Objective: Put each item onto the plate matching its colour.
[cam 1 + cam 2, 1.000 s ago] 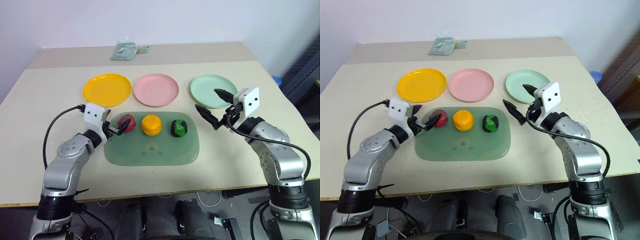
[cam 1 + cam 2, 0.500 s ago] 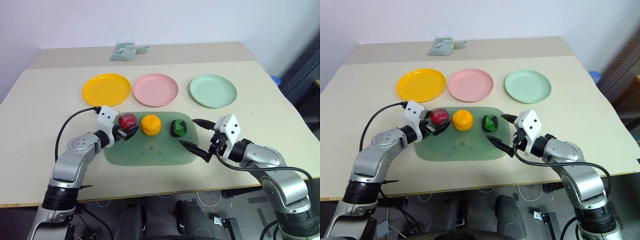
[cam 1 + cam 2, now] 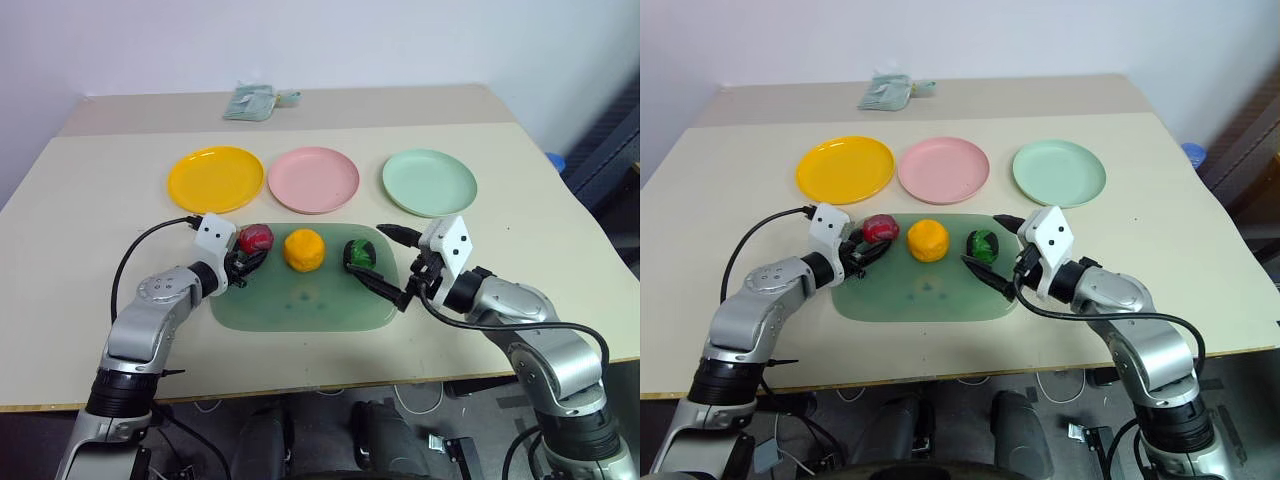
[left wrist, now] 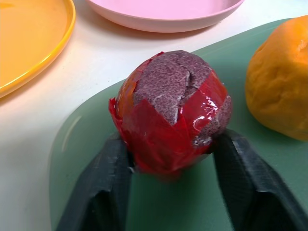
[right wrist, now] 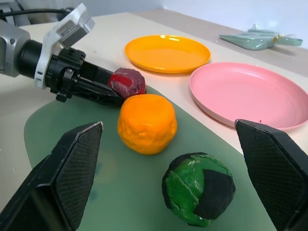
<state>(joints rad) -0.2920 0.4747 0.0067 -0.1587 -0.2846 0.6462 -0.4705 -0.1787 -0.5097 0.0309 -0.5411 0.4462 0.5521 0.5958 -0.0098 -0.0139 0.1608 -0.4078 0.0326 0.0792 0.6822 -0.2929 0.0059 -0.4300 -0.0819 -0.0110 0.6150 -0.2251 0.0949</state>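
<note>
Beige counter (image 3: 90,190) with a green mat (image 3: 300,305) near the front edge. Behind it, a far row of plates: yellow plate (image 3: 215,178) left, pink plate (image 3: 313,179) middle, mint plate (image 3: 429,182) right. On the mat's far side: red lump (image 3: 256,238) left, orange lump (image 3: 303,249) middle, green-and-black lump (image 3: 359,253) right. Left pincer (image 3: 244,266) pinching the red lump, still on the mat. Right pincer (image 3: 388,262) spread wide above and short of the green-and-black lump, not touching.

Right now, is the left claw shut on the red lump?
Shut on it: the left claw has both fingers pressed against the red lump.
</note>
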